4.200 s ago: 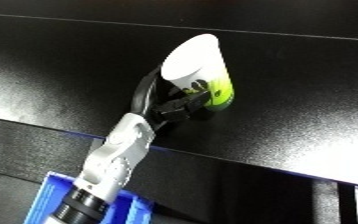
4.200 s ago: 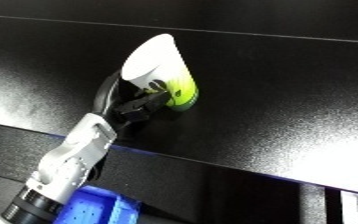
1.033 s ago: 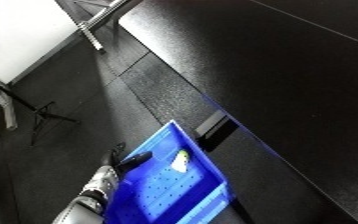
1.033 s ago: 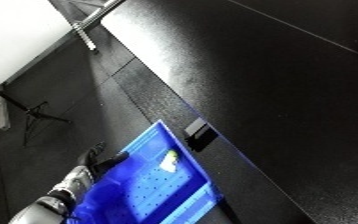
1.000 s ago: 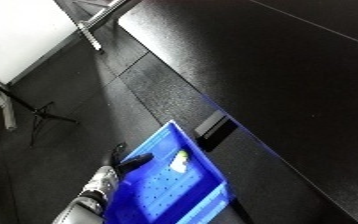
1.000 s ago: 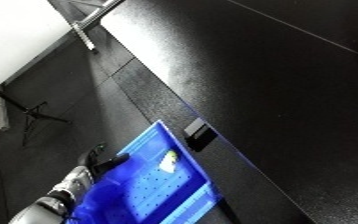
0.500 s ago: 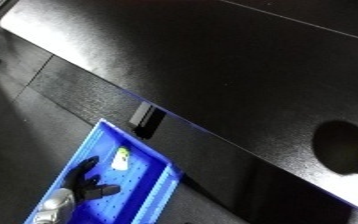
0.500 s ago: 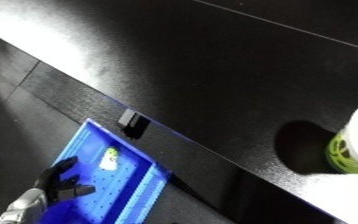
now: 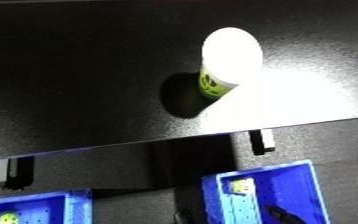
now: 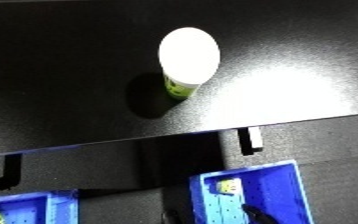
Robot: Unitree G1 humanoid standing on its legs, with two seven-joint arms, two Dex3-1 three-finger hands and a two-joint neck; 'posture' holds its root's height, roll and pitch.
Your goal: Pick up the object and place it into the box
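Cup (image 9: 229,60) now mid-table (image 9: 69,75) | bin (image 10: 282,185) below | view shifted

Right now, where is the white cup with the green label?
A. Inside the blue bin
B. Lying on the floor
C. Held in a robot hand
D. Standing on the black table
D: the white cup stands on the black table, above the blue bin.

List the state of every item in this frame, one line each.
white and green cup: upright on the black table, untouched.
right blue bin: open, a small yellow-green object inside.
left blue bin: open, another small yellow-green object inside.
Hands: fingers not discernible.
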